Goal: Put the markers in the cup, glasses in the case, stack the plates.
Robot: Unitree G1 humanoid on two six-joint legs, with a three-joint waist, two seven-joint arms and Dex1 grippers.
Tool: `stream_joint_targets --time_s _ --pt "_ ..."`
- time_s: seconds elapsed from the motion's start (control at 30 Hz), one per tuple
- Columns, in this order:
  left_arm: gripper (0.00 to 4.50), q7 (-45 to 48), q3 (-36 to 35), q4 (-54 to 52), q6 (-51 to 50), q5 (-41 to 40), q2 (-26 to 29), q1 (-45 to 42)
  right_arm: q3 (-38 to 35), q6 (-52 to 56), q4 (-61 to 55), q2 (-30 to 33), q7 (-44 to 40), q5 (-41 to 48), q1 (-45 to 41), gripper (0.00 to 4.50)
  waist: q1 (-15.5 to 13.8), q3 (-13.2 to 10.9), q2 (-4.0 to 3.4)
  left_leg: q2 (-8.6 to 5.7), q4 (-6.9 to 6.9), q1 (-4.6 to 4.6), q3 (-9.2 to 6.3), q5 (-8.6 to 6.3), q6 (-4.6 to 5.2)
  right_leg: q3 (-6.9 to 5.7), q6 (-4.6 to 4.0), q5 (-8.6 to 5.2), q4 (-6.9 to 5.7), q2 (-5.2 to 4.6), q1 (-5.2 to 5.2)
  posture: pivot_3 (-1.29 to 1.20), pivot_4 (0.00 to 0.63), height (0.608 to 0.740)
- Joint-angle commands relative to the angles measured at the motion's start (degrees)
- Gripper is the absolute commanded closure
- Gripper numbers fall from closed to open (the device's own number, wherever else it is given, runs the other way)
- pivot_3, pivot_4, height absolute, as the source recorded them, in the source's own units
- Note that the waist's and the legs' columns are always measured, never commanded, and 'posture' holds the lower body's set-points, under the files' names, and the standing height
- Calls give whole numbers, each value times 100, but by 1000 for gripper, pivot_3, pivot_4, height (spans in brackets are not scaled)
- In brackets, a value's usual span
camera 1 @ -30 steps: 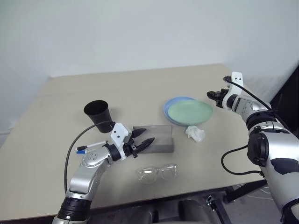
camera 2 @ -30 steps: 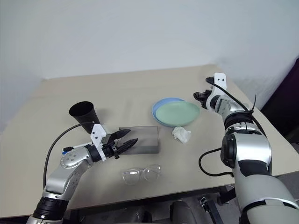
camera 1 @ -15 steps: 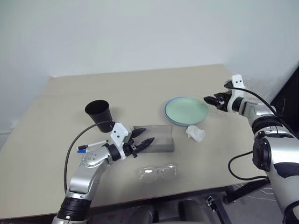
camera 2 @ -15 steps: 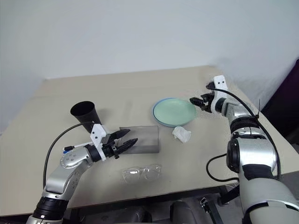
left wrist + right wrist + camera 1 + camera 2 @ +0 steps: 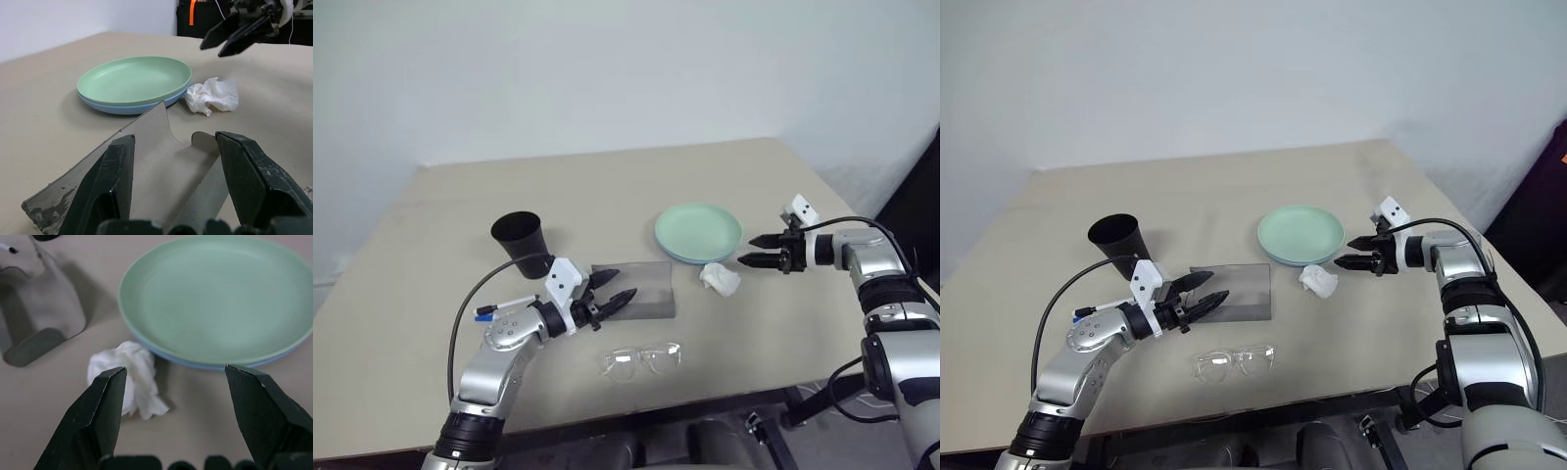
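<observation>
1. Stacking looks finished: the mint green plate [image 5: 1300, 233] sits squarely on the light blue plate [image 5: 117, 106], toward the desk's [image 5: 1058, 255] far right part, with a small white paper wad [image 5: 1317, 281] just beside them on the near side.
2. Both plates read as light, stiff plastic with a shallow raised rim; the rim edge is the natural place to pinch if they need nudging.
3. The right gripper [image 5: 1353, 263] hangs near the plates and the wad with its fingers spread and nothing between them.
4. The left gripper [image 5: 1201, 296] hovers at the grey case's [image 5: 1234, 290] near left corner, fingers apart and empty.
5. The case lies mid-desk and appears open-topped, a thin stiff shell; I judge it light enough to slide if pushed.
6. The glasses [image 5: 1233, 363] lie near the desk's front edge, just in front of the case and apart from it. They look fragile and slippery, with thin clear frames. The bridge or a temple arm would be a safer hold than the lenses.
7. A blue-capped marker [image 5: 504, 307] lies beside the left arm, between the black cup [image 5: 1116, 245] and the front edge. It is thin and likely to roll, so gripping its middle seems best.
8. The cup stands upright toward the left, empty as far as can be seen.
</observation>
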State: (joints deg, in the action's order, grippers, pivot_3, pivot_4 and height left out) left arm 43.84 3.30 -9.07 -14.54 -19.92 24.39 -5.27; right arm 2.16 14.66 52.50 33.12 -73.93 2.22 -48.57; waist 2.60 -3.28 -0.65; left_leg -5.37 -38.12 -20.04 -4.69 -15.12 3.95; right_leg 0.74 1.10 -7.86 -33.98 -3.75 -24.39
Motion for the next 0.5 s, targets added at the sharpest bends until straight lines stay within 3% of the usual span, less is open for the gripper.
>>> stream_joint_targets --time_s 0.03,0.5 --pt "1777 18 -25 -73 108 13 -6 -163 36 181 -503 -112 26 136 81 1014 0 0 0 0 0 0 0 0 0 0 0 0 0 0 -1 0 0 740" --pt "1777 4 -56 -106 79 6 24 -125 299 484 -672 -580 498 4 276 1014 -2 0 1 0 0 2 0 0 -1 -1 0 0 -2 0 -1 0 0 740"
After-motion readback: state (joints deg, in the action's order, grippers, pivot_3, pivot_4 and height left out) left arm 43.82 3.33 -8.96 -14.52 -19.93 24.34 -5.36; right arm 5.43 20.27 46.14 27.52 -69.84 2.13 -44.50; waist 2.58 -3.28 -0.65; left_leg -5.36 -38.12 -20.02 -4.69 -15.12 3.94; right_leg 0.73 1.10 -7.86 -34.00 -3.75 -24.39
